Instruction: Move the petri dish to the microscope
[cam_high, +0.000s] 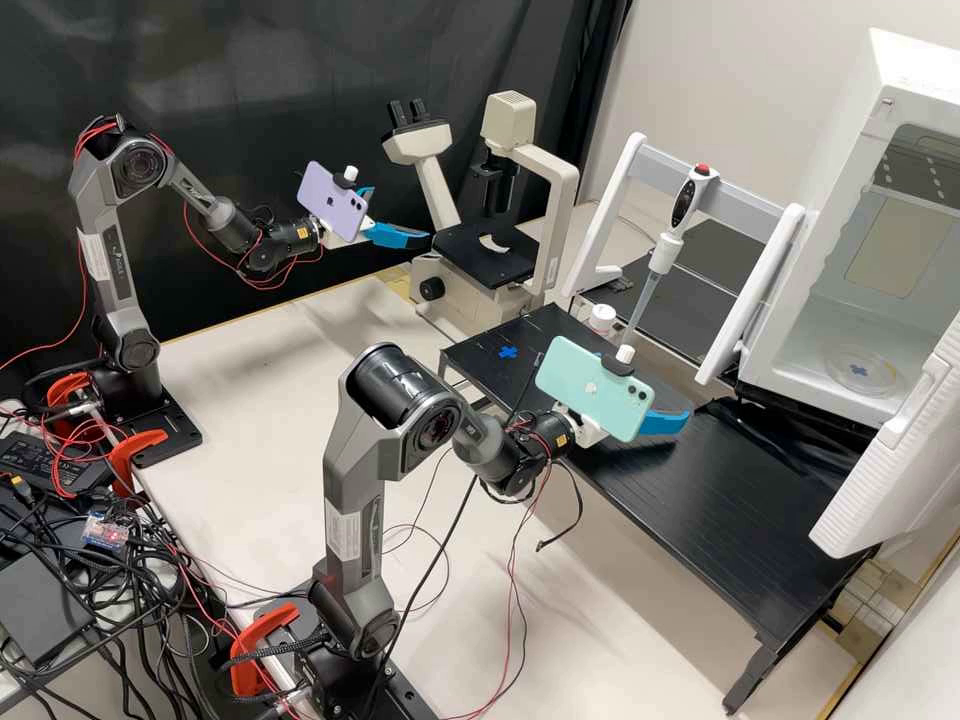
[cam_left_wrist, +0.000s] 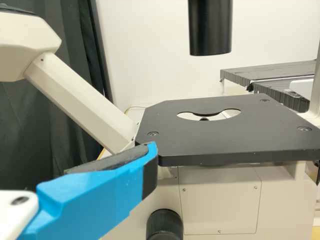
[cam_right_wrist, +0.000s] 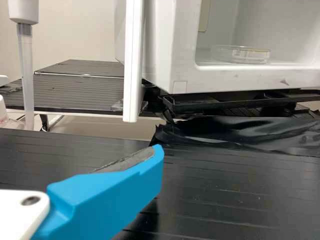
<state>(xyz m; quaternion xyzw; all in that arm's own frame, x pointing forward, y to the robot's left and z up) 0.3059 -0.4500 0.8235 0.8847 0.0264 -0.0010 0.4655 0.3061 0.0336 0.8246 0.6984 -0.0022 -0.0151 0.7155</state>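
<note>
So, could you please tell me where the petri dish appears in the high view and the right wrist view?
High view: toward the right edge, on the floor inside the open white cabinet.
Right wrist view: the petri dish lies just inside the cabinet's front opening.
Shared landmark: the pipette, hanging outside the cabinet.

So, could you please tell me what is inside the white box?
A petri dish lies in the box, a blue cross within its outline. In the high view, the open door hides part of the interior.
</note>
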